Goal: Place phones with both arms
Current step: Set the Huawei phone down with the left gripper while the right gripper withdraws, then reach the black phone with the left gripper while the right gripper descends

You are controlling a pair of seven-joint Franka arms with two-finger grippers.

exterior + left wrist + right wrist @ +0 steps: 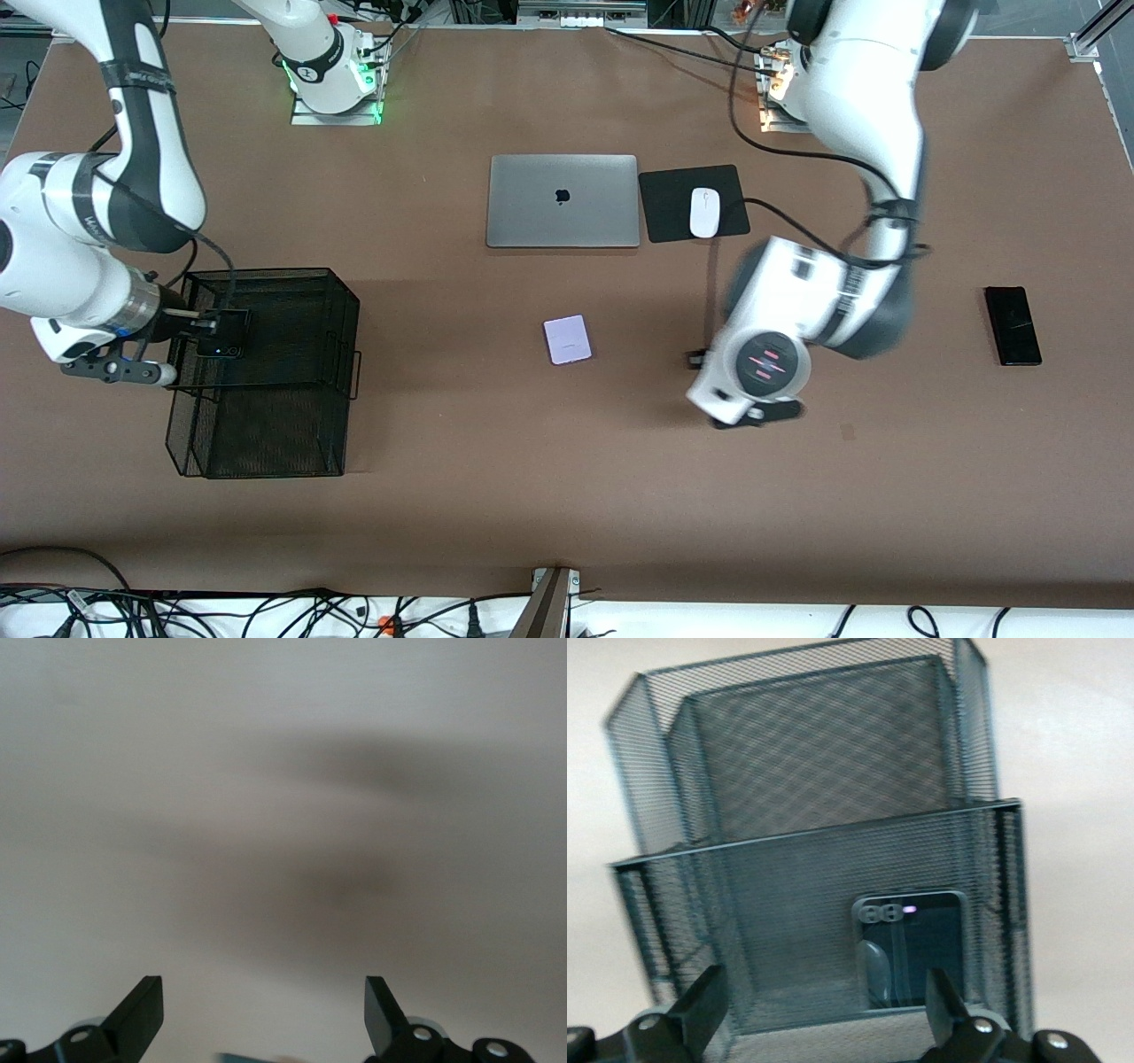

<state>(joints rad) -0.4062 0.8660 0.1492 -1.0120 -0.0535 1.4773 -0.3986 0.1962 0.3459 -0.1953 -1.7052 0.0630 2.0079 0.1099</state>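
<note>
The right gripper (182, 341) hangs at the rim of the black wire-mesh basket (292, 443), its fingers (700, 1005) spread apart and holding nothing. The small squarish black phone (221, 335) is inside the basket's compartment farther from the front camera. The white-lavender phone (567, 339) lies flat in mid-table, slightly turned. The left gripper (263, 1019) is over bare table, wide open and empty. The long slim black phone (1013, 325) lies toward the left arm's end, its long axis running toward the camera.
</note>
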